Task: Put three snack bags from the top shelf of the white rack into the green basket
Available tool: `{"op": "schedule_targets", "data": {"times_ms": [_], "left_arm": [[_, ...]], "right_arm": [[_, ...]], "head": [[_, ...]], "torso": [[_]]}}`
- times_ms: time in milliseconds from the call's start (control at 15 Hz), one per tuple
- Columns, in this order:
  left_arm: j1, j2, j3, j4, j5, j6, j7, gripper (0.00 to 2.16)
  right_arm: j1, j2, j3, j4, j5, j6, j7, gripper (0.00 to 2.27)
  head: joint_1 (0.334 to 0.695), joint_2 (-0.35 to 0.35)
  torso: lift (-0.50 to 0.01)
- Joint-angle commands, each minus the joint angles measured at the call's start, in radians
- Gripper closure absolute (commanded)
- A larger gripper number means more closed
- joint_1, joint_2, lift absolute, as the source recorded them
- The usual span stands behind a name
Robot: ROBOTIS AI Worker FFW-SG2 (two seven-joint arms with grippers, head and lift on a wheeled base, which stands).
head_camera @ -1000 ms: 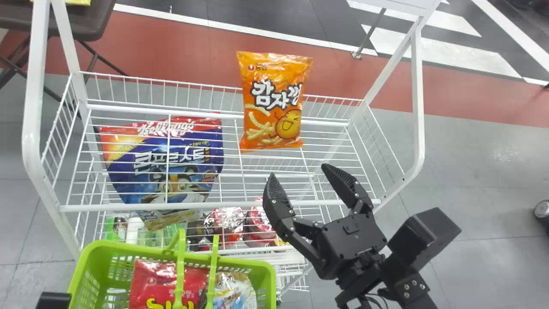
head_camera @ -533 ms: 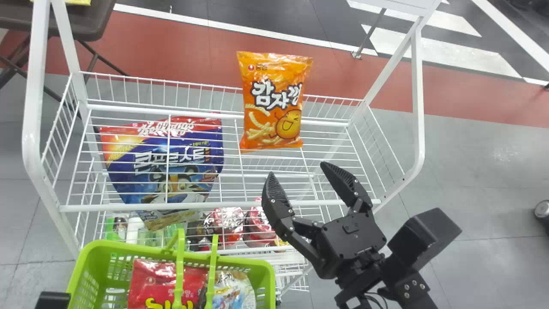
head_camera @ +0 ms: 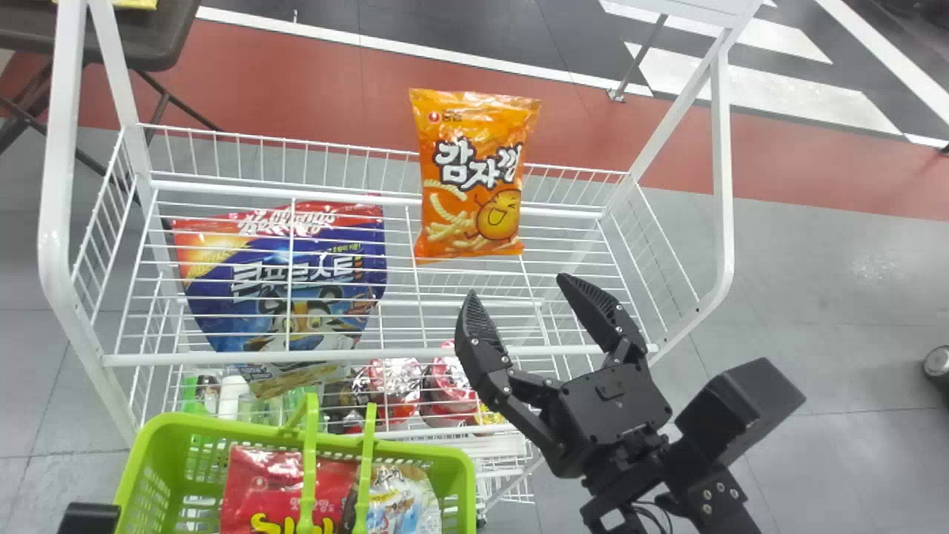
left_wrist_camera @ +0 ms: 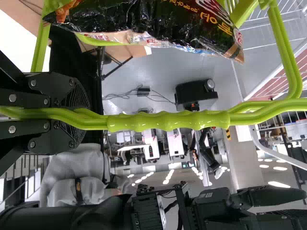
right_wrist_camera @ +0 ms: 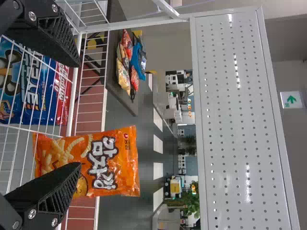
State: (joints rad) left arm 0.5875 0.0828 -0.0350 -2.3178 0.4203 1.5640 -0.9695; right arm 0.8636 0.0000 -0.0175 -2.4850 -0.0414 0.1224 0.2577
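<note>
1. Right gripper [head_camera: 517,285] is wide open and is holding nothing, near front of white rack [head_camera: 385,357].
2. Orange bag [head_camera: 474,178] stands at back of top shelf.
3. Left gripper [left_wrist_camera: 79,115] is closed around basket handle [left_wrist_camera: 168,120].

Snack bag [head_camera: 474,196]: orange w/ blk-&-wht lettering, yellow smiley face; cereal bag [head_camera: 259,248]: red top, blue body, yellow-orange patch; basket [head_camera: 152,463]: lime grn; red bag [head_camera: 248,486] in it: yellow letters; pale bag [head_camera: 408,497] in it: wht & lt blue; rack [head_camera: 56,222]: wht; panel [right_wrist_camera: 240,120]: pale gray, dotted in rows; floor [head_camera: 838,282]: gray, brick-red band, wht stripes over dk gray; right gripper [head_camera: 517,284]: blk
</note>
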Motion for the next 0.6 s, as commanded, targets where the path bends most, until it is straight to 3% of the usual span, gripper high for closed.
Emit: {"op": "schedule_targets", "data": {"times_ms": [0,533], "left_arm": [[0.0,0.0,0.001,0.0,0.0,0.007,0.0,2.14],[0.0,0.0,0.003,0.0,0.0,0.007,-0.003,2.14]], "right_arm": [[0.0,0.001,-0.001,0.0,0.0,0.0,0.0,0.08],[-0.001,0.001,-0.005,0.001,0.0,-0.007,0.0,0.08]], "head": [[0.695,-0.35],[0.695,-0.35]], "torso": [[0.0],[0.0]]}}
